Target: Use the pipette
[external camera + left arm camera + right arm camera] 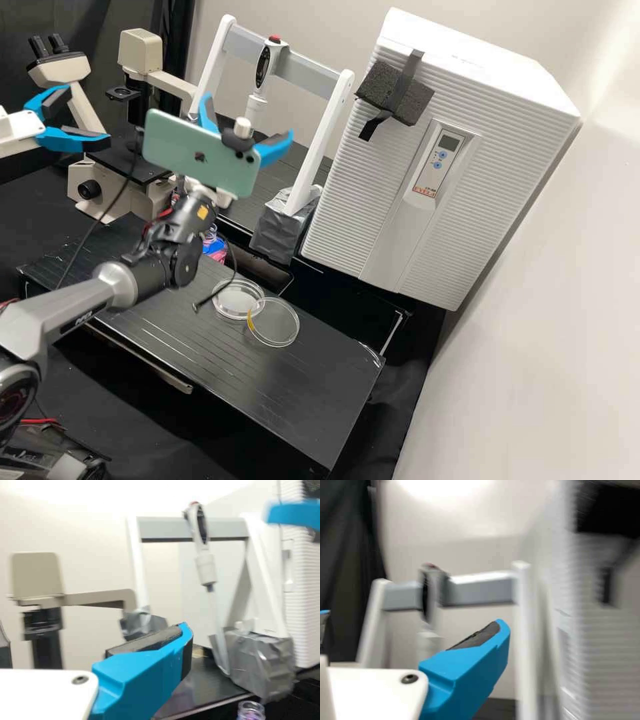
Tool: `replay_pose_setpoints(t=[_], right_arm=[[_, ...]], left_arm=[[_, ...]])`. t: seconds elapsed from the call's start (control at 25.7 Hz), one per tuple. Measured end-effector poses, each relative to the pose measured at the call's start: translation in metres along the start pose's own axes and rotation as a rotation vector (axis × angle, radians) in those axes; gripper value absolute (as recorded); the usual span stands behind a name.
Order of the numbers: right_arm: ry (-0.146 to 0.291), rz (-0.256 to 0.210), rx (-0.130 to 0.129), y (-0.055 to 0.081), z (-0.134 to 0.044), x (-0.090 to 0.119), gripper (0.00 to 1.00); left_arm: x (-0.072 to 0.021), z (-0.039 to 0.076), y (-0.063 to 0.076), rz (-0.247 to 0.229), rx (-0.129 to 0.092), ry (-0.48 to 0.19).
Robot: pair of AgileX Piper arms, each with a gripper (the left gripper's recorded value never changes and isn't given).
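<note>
Pipette point(262, 67) on stand point(320, 140), between microscope point(100, 187) and appliance point(467, 187)

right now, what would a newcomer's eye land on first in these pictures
The big white ribbed cabinet on the bench's right side draws the eye first. Next comes the right arm's open end effector, a mint-green phone mounted behind it, raised just in front of the pipette that hangs from a white rack at the back. Two clear petri dishes lie side by side on the black platform in front.
</note>
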State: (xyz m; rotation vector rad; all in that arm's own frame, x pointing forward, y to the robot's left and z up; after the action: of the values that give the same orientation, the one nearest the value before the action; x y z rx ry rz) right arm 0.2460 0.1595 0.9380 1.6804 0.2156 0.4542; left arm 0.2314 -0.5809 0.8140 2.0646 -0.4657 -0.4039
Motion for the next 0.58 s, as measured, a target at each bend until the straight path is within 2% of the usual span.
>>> replay_pose_setpoints(t=[0.08,0.19,0.23,0.27,0.35,0.43,0.51,0.58], right_arm=[[-0.045,0.035,-0.011,0.002,0.018,-0.011,1.00],[-0.095,0.105,-0.010,0.007,0.035,-0.023,1.00],[-0.115,0.125,-0.013,0.007,0.041,-0.027,1.00],[-0.137,0.167,-0.025,0.010,0.048,-0.032,1.00],[-0.172,0.196,-0.038,0.009,0.057,-0.039,1.00],[-0.204,0.245,-0.044,0.008,0.067,-0.046,1.00],[-0.231,0.269,-0.041,0.005,0.075,-0.052,1.00],[-0.232,0.295,-0.037,0.000,0.084,-0.058,1.00]], left_arm=[[-0.0104,-0.003,0.001,0.018,0.002,0.036],[-0.0220,-0.006,0.001,0.039,0.013,0.063],[-0.0264,-0.007,0.001,0.045,0.024,0.073],[-0.0319,-0.007,0.001,0.053,0.038,0.087],[-0.0402,-0.008,-0.002,0.059,0.050,0.112],[-0.0481,-0.009,-0.005,0.054,0.068,0.146],[-0.0542,-0.008,-0.008,0.050,0.078,0.165],[-0.0622,-0.007,-0.011,0.076,0.107,0.212]])
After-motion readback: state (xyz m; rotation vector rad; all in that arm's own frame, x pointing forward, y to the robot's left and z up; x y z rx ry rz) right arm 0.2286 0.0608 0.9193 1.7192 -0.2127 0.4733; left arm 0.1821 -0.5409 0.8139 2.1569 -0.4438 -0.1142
